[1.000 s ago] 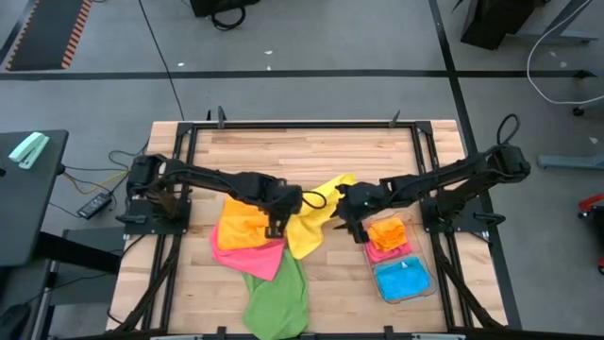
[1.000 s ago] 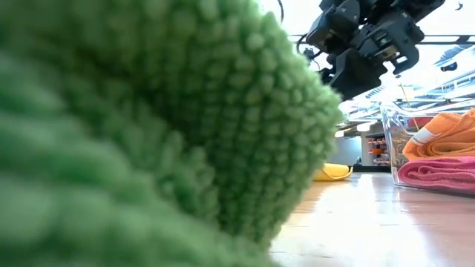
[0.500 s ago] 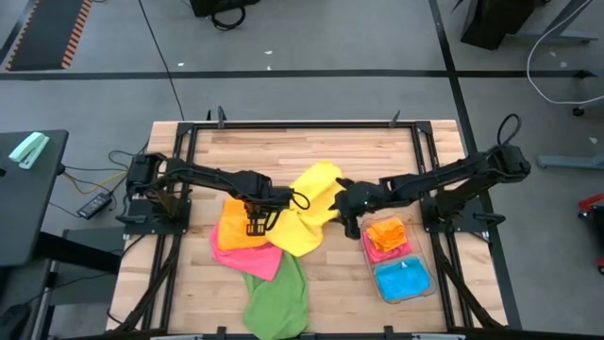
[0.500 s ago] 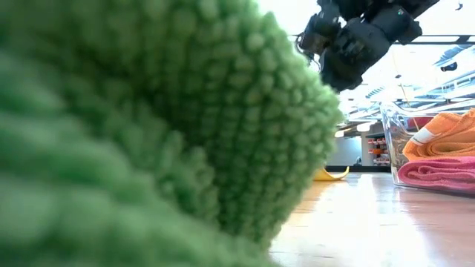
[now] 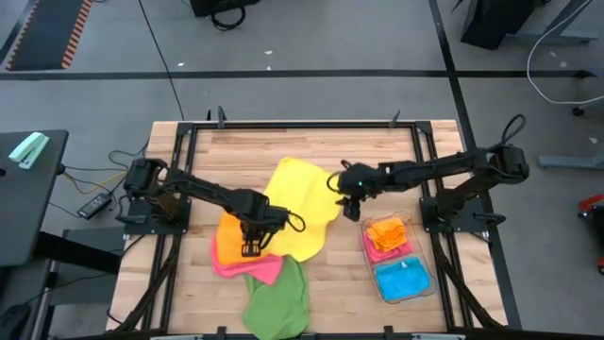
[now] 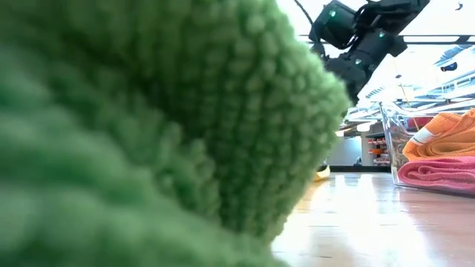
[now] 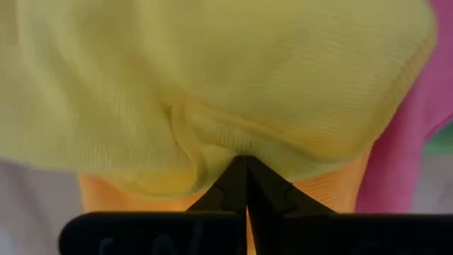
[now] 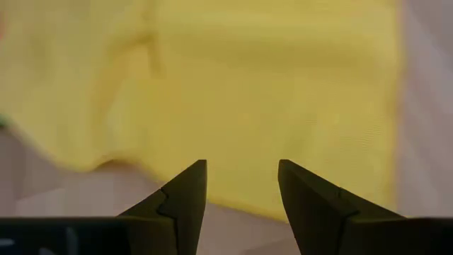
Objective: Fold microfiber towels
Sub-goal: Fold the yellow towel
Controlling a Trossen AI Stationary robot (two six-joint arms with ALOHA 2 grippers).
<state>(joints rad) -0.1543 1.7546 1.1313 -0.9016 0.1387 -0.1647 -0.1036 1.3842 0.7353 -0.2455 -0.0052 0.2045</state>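
Left tool (image 5: 251,247) is pinching the yellow towel's (image 5: 294,203) edge closed at six o'clock over the surface (image 5: 245,146). Right tool (image 5: 351,210), jaws parted and empty, is hovering at three o'clock. Risk: dragging may be bunching the orange towel (image 5: 228,238) beneath.

Yellow towel (image 5: 297,203) now spread wider, flatter.

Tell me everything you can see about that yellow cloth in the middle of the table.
The yellow towel is a soft, plain cloth with a fine weave, spread mostly open and rumpled on the wooden table. Its near edge overlaps the orange towel and pink towel. The left gripper is shut on that edge; the right gripper hovers open at its far side.
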